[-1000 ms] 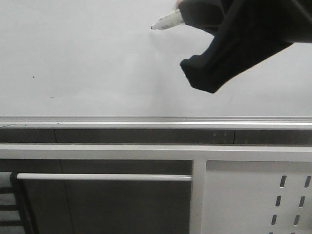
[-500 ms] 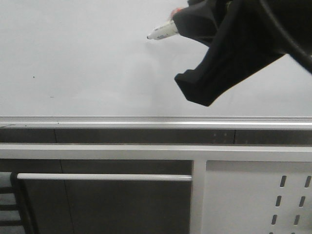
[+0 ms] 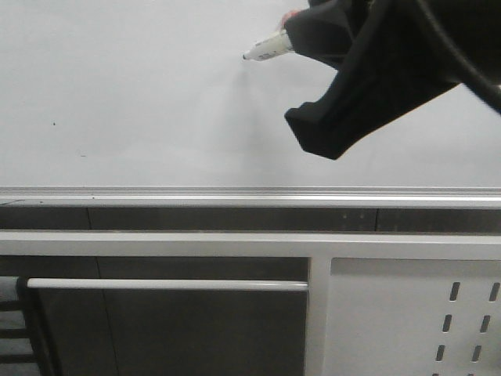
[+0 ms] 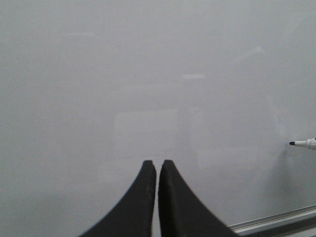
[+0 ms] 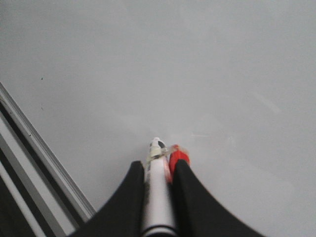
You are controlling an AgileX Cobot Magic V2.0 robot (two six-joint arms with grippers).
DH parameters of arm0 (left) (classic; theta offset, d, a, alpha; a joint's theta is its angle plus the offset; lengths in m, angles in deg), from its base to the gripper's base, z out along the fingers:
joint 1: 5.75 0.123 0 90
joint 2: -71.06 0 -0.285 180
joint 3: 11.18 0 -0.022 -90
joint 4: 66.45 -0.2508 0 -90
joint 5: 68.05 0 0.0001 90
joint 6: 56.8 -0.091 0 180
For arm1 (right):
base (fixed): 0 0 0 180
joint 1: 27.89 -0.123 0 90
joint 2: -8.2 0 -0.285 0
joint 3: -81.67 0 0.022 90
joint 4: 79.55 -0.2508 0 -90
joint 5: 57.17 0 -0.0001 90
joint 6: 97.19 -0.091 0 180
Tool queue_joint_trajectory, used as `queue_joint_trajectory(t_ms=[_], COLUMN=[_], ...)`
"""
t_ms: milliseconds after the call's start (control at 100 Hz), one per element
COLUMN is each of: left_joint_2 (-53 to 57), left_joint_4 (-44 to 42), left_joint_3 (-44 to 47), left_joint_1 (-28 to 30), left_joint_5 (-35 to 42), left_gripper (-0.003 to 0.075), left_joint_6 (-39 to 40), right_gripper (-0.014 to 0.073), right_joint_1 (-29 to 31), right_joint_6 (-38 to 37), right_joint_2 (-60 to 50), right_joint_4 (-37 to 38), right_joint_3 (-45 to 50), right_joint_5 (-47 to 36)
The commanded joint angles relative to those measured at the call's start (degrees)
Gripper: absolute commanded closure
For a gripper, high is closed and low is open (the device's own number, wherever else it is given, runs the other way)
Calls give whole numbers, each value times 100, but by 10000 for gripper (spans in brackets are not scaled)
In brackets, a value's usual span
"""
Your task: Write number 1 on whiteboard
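The whiteboard (image 3: 125, 94) fills the upper half of the front view, glossy white-grey, with a silver bottom rail (image 3: 235, 194). My right gripper (image 3: 305, 47) is shut on a white marker (image 3: 266, 48) whose black tip points left, close to the board. In the right wrist view the marker (image 5: 158, 192) sits between the black fingers of the gripper (image 5: 158, 165), beside a red piece (image 5: 177, 154). My left gripper (image 4: 158, 165) is shut on nothing, facing the board (image 4: 148, 74); the marker tip (image 4: 303, 143) shows at that view's edge. The number 1 is not in view; I see no stroke.
Below the rail runs a dark band, then a white frame with a horizontal bar (image 3: 164, 284) and a white perforated panel (image 3: 415, 313) at the lower right. Small dark specks (image 3: 54, 123) mark the board's left part.
The right gripper and marker dropped a little and shifted left, then back right; the tip now sits slightly lower than a second ago. No mark appeared on the board.
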Motion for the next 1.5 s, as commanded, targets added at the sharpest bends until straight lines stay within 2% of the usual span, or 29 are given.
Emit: queue_joint_trajectory(t_ms=[0,770,1080,1490], left_joint_2=[-42,-42,-42,-42], left_joint_4=[-2,-2,-2,-2], left_joint_3=[-158,-158,-158,-158], left_joint_1=[17,17,17,17], left_joint_5=[435,435,435,435], left_gripper=[738,738,738,738], left_joint_6=[28,28,28,28], right_gripper=[673,673,673,673], right_joint_1=[46,308,473,509], right_joint_6=[-25,-285,-299,-404], right_joint_2=[-82,-76,-76,205], right_joint_4=[228,463,408,224], right_joint_3=[-167,-167,-167,-167], right_joint_5=[-355,-137,-202,102])
